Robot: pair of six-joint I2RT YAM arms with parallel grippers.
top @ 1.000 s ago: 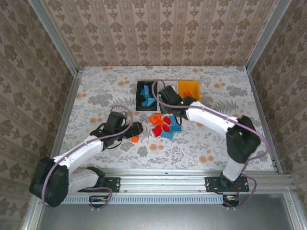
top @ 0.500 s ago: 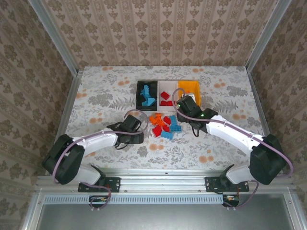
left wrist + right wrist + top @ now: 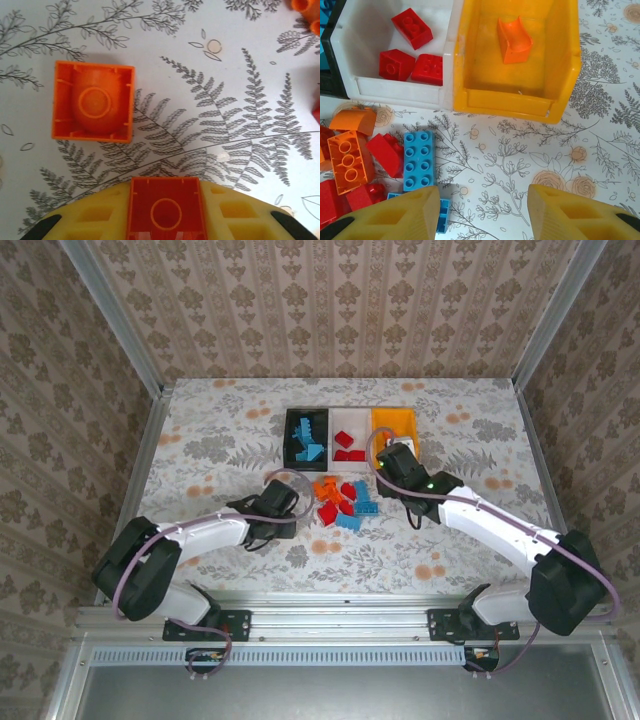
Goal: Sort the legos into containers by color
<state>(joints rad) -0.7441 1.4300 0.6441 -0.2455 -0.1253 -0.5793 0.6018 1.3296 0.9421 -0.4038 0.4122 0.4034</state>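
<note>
Left tool: a second ago its fingers stood wide over the table, left of the loose pile; now they are clenched on an orange brick, seen underside-up between the yellow fingers. The brick looks to be at table level, not yet lifted. A second orange brick lies upside-down just ahead and to the left, apart from the tool, untouched.

Right tool: a second ago over the white bin, half a second ago at the orange-yellow bin; now hovering just on the near side of that bin, fingers apart, nothing between them.

Bins: a curved orange piece lies alone in the orange-yellow bin; three red bricks in the white bin; blue bricks in the black bin.

Judgement: the left grasp is fresh, so carrying it to the orange-yellow bin comes next, and that path crosses the pile and the right arm. Most of the pile is unsorted; the task is well short of half done
</note>
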